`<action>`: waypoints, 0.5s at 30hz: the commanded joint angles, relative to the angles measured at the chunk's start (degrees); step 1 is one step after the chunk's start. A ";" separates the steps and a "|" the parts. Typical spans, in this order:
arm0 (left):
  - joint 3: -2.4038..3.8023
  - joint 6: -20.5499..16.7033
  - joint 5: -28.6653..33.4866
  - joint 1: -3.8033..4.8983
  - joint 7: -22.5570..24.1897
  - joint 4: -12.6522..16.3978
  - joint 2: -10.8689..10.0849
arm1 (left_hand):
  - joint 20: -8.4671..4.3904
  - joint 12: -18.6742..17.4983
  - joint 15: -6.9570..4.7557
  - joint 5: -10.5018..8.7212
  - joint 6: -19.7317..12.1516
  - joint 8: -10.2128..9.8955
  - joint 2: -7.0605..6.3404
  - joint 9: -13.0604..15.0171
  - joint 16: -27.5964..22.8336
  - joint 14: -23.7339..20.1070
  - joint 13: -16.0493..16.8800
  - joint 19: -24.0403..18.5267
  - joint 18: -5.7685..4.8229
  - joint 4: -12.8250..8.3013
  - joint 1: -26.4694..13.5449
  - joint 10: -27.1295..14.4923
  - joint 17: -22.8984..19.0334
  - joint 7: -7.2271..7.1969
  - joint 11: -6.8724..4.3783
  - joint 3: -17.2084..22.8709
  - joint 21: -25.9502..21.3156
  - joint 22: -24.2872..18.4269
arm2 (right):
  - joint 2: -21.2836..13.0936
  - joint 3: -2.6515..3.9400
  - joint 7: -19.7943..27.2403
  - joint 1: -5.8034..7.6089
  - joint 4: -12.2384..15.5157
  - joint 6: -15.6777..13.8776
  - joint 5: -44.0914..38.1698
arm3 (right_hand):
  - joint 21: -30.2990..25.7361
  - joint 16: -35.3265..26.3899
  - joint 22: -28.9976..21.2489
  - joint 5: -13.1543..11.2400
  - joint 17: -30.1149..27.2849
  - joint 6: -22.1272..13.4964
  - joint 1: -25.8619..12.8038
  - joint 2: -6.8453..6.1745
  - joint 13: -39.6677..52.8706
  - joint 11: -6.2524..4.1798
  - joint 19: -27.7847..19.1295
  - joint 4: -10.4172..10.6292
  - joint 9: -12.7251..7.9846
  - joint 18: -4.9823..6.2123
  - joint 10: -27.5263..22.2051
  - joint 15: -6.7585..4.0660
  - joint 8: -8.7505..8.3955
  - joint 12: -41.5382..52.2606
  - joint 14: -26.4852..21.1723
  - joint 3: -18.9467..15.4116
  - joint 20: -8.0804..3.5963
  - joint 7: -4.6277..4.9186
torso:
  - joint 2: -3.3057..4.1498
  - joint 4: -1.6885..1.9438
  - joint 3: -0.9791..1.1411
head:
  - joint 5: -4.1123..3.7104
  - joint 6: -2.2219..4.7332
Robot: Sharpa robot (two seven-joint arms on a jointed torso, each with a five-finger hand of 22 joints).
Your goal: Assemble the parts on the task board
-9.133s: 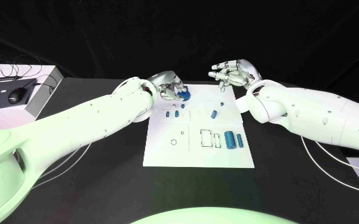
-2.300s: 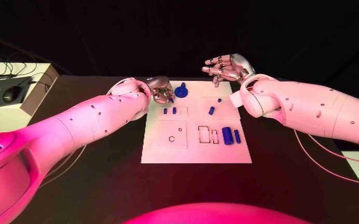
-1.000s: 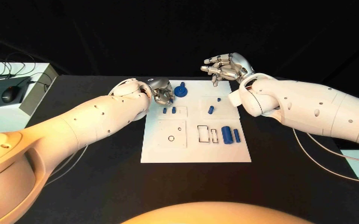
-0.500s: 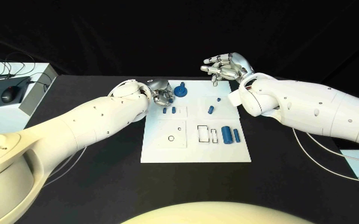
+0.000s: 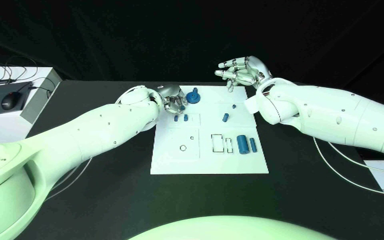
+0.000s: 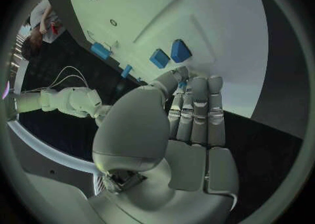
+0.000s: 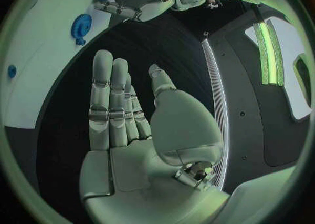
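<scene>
Now, left hand [image 5: 170,99]: fingers curled, holding a small blue part, just beside the gear [image 5: 193,96] on the board [image 5: 172,159].
Right hand [image 5: 242,73]: spread, holding nothing, above the board's far edge.

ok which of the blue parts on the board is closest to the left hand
The round blue disc part at the board's far edge, right beside the left hand. The pair of small parts lies slightly farther off.

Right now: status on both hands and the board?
Left robot hand holding a small blue part, fingers curled, beside the blue round part. Right robot hand open, empty, above the task board's far edge. Nothing in the way.
</scene>
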 commanded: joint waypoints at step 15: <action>0.05 -0.94 -0.26 -0.08 -0.38 1.06 -0.65 | 0.23 2.32 -0.16 -0.36 3.48 0.13 -0.22 0.10 0.85 -0.41 0.08 0.18 1.17 -0.04 0.60 -1.51 -1.00 0.61 0.10 -1.11 -0.31 0.43 | -0.01 0.05 0.71 -0.03 -0.04 0.65 0.11 | 0.27 0.32 0.06 0.19 0.09 0.13 -0.08 0.44 -0.08 -0.37 -0.38 -0.05 -0.02 0.61 -0.08 0.00 -0.34 -0.08 -0.26 0.06 -0.02 0.36 | 0.00 0.05 -0.01 | 0.01 0.08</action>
